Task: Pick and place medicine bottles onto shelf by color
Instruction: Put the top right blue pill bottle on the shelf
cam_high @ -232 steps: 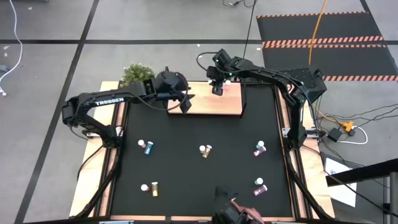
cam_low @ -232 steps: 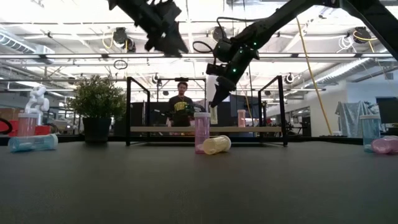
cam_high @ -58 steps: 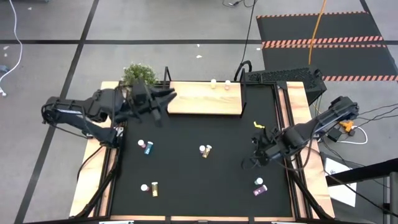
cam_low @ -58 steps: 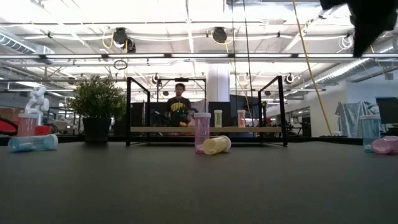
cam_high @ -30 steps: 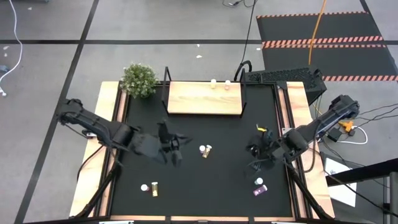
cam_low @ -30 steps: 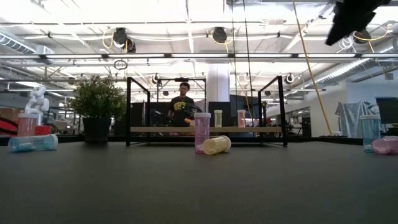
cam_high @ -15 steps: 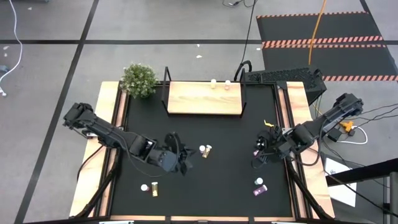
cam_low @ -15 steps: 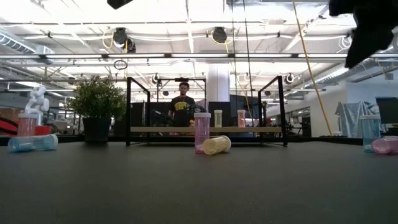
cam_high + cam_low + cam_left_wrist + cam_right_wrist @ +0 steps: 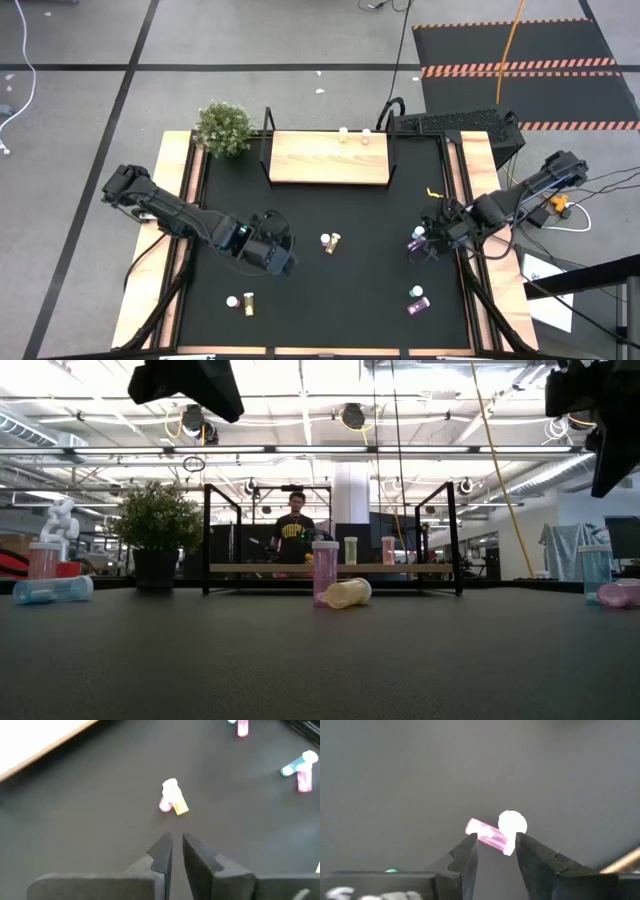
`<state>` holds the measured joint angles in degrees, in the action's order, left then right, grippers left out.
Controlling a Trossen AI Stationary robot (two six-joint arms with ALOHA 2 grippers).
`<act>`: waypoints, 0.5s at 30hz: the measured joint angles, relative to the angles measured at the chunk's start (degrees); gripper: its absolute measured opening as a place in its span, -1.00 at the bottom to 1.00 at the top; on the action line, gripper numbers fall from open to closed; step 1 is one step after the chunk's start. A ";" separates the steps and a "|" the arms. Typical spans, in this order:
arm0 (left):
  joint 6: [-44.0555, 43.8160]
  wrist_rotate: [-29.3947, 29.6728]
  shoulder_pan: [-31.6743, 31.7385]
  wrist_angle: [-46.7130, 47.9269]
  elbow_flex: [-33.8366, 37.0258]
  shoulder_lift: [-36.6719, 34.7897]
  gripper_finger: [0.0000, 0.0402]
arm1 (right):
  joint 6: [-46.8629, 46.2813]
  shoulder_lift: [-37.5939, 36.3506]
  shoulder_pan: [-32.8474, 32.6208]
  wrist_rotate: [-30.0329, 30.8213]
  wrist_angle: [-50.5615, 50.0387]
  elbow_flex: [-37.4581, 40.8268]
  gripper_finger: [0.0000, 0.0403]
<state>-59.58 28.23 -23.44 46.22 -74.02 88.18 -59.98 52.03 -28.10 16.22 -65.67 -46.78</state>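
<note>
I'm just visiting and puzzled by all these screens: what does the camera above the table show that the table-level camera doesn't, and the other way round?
Only the overhead view shows both arms whole, the left gripper and the right gripper.

Only the table-level view shows a person in the room behind.

Both show the shelf, the potted plant and the bottle pair at the table's middle.

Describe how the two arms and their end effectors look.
Both are dark, near-black jointed arms. The left arm ends in a bulky black wrist. The left end effector has two flat, tapering black fingers on a grey crossbar. The right end effector has the same wedge-shaped black fingers. Black cables trail along the right arm.
</note>
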 joint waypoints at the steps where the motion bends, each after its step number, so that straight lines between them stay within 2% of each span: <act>1: 0.66 0.13 0.40 0.13 0.00 0.00 -0.72 | 1.06 -0.21 0.00 0.10 0.11 -0.02 -0.32; 7: 1.64 -0.15 2.36 -0.91 -0.02 0.00 -0.62 | 8.78 -0.56 0.02 4.57 3.47 4.90 -0.05; 10: 3.19 -0.50 2.36 -1.24 -0.03 0.00 -0.57 | 13.91 -0.70 0.00 2.14 7.66 8.01 0.10; 15: 3.60 -1.01 2.35 -1.18 -0.04 0.00 -0.53 | 13.78 -0.74 -0.02 1.75 7.80 11.60 0.18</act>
<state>-55.98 27.21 -21.10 45.03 -74.06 88.18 -46.20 51.29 -28.12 17.97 -57.87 -35.19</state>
